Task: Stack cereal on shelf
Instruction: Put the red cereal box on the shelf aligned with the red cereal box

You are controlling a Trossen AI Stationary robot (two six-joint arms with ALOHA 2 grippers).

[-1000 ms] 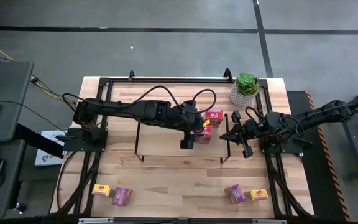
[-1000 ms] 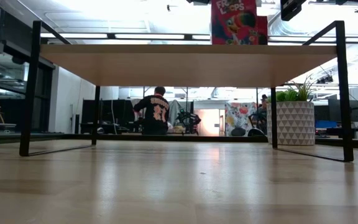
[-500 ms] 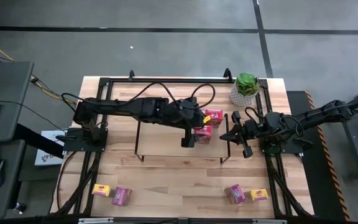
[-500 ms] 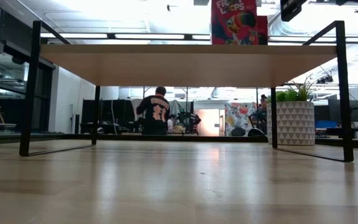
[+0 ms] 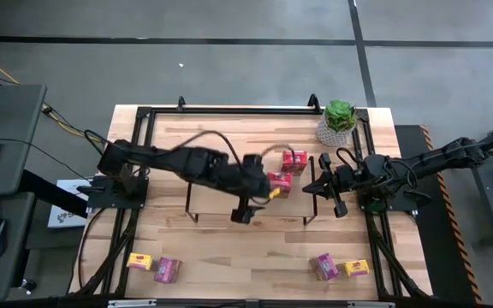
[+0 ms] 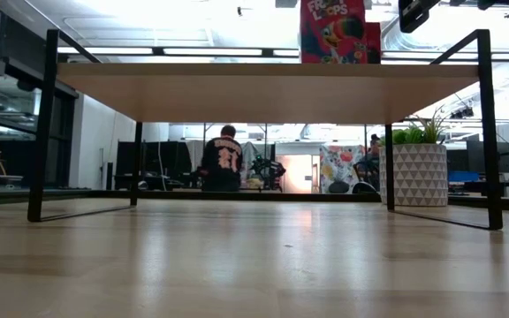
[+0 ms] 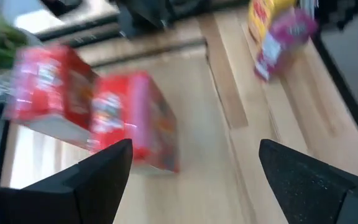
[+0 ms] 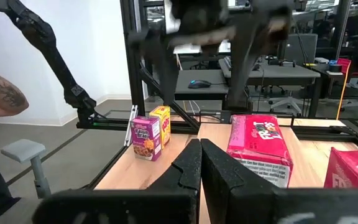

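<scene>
Wooden tabletop (image 5: 229, 248) carrying shelf (image 5: 221, 192). Left gripper (image 5: 243, 211) hovering over shelf, jaws spread wide, holding nothing. Two red cereal boxes (image 5: 280, 183) standing on shelf just beyond it. Right gripper (image 5: 313, 186) waiting beside shelf's end, fingers pressed together, empty. Other boxes (image 5: 167, 269) lying well apart near table's front edge.

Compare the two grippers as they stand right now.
The left gripper is open, its fingers spread wide and holding nothing; the right gripper is shut, fingers pressed together. The left one hangs over the shelf near the red boxes; the right one waits beside the shelf's right end. Both are empty.
</scene>
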